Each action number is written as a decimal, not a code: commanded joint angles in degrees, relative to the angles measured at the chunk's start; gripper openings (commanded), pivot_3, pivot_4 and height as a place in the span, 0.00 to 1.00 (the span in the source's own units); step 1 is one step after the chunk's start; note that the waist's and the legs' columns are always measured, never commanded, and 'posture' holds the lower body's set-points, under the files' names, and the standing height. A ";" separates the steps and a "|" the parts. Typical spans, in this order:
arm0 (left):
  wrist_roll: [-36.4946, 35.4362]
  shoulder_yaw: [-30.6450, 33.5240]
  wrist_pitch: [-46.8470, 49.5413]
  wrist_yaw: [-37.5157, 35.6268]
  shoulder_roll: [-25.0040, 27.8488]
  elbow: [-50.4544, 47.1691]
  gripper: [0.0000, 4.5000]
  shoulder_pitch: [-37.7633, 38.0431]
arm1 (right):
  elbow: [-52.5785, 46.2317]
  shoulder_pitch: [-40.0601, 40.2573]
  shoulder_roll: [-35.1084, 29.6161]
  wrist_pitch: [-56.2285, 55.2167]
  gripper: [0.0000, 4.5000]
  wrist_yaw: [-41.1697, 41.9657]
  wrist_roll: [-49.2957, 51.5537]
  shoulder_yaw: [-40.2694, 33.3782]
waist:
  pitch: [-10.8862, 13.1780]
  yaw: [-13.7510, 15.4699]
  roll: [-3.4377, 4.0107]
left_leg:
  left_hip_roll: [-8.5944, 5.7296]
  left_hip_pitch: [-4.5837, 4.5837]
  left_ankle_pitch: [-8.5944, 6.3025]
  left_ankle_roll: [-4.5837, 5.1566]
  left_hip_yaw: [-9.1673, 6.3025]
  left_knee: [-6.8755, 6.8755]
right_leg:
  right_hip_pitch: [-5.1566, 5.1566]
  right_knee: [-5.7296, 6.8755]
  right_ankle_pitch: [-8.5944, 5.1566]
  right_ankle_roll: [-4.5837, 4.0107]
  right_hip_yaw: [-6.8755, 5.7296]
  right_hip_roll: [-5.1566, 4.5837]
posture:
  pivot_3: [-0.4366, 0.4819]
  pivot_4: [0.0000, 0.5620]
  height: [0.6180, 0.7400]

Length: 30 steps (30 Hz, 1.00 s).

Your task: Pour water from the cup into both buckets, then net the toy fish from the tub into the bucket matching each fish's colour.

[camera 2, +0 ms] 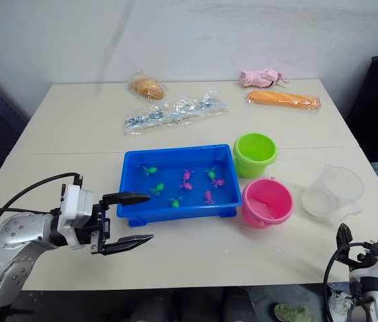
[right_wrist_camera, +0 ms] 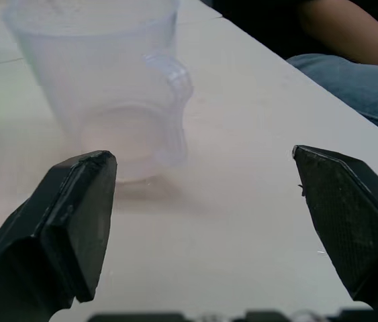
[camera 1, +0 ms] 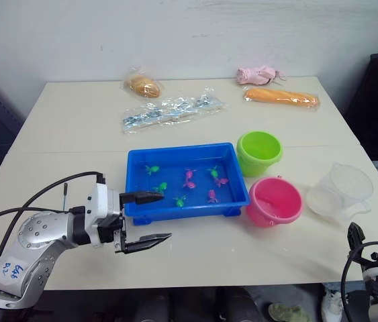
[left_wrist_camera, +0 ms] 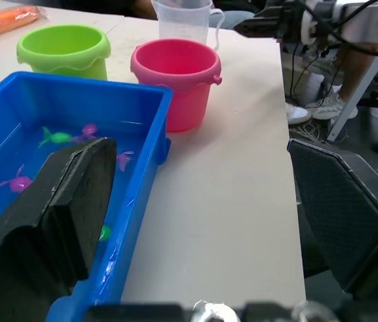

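Observation:
The blue tub (camera 1: 179,149) sits mid-table, holding water and several green and pink toy fish (camera 1: 189,182). To its right stand the lime green bucket (camera 1: 259,153) and, nearer me, the pink bucket (camera 1: 274,201). The clear cup (camera 1: 342,191) stands upright further right, near the table's right edge. My left gripper (camera 1: 150,218) is open just off the tub's near left corner, one finger over the rim, holding nothing. My right gripper (right_wrist_camera: 202,155) is open and empty, low at the table's near right corner, pointing at the cup (right_wrist_camera: 108,87) a short way ahead.
Along the back of the table lie a bagged bread roll (camera 1: 144,85), a clear packet (camera 1: 172,111), a pink toy (camera 1: 259,75) and a long orange packet (camera 1: 281,98). A person's arm (right_wrist_camera: 350,27) and leg are beyond the table's right edge.

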 commanded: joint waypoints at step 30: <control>2.81 -1.37 -1.96 0.99 -2.45 1.68 0.98 -3.76 | 23.45 -17.90 -5.78 -11.54 1.00 -4.89 -6.62 -0.68 | 0.01 -0.26 0.02 | 0.02 0.06 0.07 0.03 0.27 0.01 | -0.05 0.19 0.03 0.06 -0.08 0.08 | 0.48 0.27 1.00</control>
